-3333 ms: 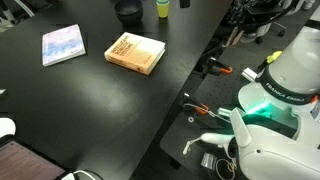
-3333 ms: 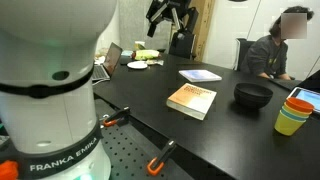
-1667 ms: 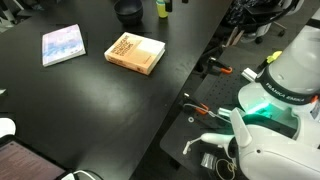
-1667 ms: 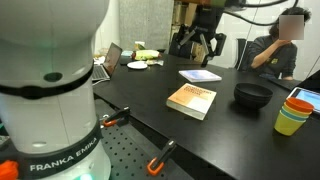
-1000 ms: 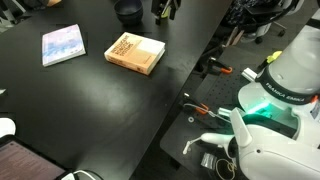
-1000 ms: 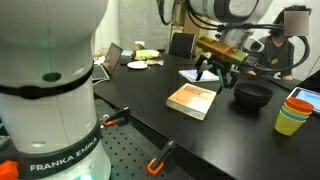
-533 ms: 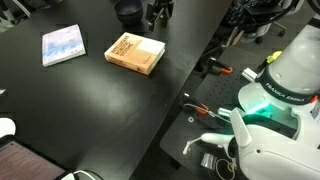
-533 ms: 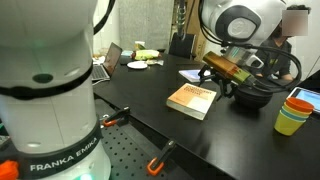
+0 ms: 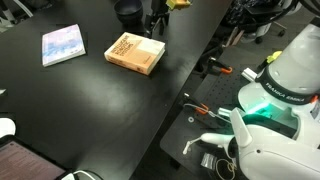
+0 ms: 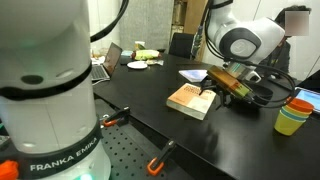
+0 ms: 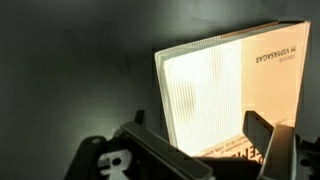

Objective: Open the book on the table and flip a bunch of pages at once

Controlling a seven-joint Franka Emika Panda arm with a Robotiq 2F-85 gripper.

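Observation:
The tan-orange book (image 9: 135, 53) lies closed on the black table (image 9: 80, 110) and shows in both exterior views (image 10: 190, 100). My gripper (image 9: 157, 22) hangs just above the book's far edge, close to it in an exterior view (image 10: 213, 92). In the wrist view the gripper (image 11: 200, 138) is open and empty. One finger shows over the printed cover, the other beyond the book's edge. I cannot tell whether a finger touches the book.
A thin bluish-lavender book (image 9: 63, 44) lies farther along the table (image 10: 200, 75). A dark bowl (image 9: 127, 10) sits near the gripper. Stacked coloured cups (image 10: 297, 112) stand nearby. A person (image 10: 293, 25) sits behind the table. The robot base (image 9: 275, 95) stands off the table's edge.
The arm has swung in from above and come down to the book's far edge. The gripper has stayed open. The book has not moved.

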